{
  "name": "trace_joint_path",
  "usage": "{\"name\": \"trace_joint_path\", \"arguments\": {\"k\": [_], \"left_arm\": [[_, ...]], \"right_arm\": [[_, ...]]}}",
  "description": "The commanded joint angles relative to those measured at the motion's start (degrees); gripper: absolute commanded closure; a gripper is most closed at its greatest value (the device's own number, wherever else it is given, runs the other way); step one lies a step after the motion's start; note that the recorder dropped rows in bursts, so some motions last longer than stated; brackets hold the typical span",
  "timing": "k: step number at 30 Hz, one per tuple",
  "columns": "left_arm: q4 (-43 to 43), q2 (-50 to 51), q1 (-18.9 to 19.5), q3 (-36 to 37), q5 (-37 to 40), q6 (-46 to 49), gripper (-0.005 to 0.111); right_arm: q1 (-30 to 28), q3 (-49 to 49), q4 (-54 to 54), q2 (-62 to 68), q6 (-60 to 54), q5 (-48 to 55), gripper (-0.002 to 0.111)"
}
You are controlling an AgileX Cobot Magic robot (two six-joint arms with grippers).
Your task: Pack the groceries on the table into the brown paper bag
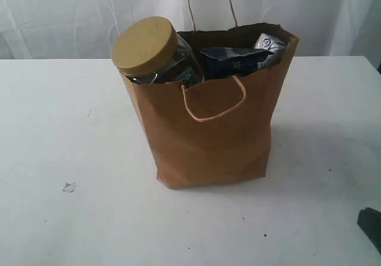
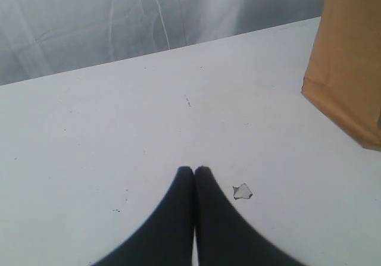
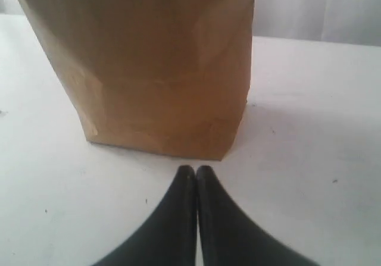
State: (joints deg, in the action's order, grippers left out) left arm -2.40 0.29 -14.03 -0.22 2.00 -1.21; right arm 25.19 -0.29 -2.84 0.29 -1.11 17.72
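Observation:
The brown paper bag point(image 1: 214, 129) stands upright in the middle of the white table point(image 1: 59, 129). Out of its top stick a clear jar with a tan lid point(image 1: 146, 44), a blue-ended packet point(image 1: 233, 60) and a small white-blue packet point(image 1: 269, 43). The other groceries are hidden. My left gripper point(image 2: 194, 169) is shut and empty, well above bare table, with the bag's corner point(image 2: 348, 58) off to one side. My right gripper point(image 3: 195, 168) is shut and empty too, its tips above the table and well short of the bag. A dark bit of the right arm point(image 1: 370, 225) shows at the exterior view's right edge.
A tiny white scrap point(image 1: 69, 187) lies on the table left of the bag, and it shows beside my left fingertips point(image 2: 242, 191). A white cloth backdrop point(image 1: 71, 16) hangs behind the table's far edge.

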Motion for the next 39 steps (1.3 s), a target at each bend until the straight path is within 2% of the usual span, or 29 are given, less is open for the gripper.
{"name": "trace_joint_path", "arguments": {"k": [1,23,39], "left_arm": [[0.63,-0.29,0.17,0.22,-0.34,-0.02,0.107],[0.63,-0.29,0.17,0.22,-0.34,-0.02,0.107],[0.63,-0.29,0.17,0.22,-0.34,-0.02,0.107]], "right_arm": [[-1.08,0.29,-0.14,-0.29,-0.21,2.16,0.108],[-15.72,0.29,-0.14,-0.29,-0.21,2.16,0.108],[-17.93,0.29,3.15,-0.29,-0.21,0.92,0.108]]}}
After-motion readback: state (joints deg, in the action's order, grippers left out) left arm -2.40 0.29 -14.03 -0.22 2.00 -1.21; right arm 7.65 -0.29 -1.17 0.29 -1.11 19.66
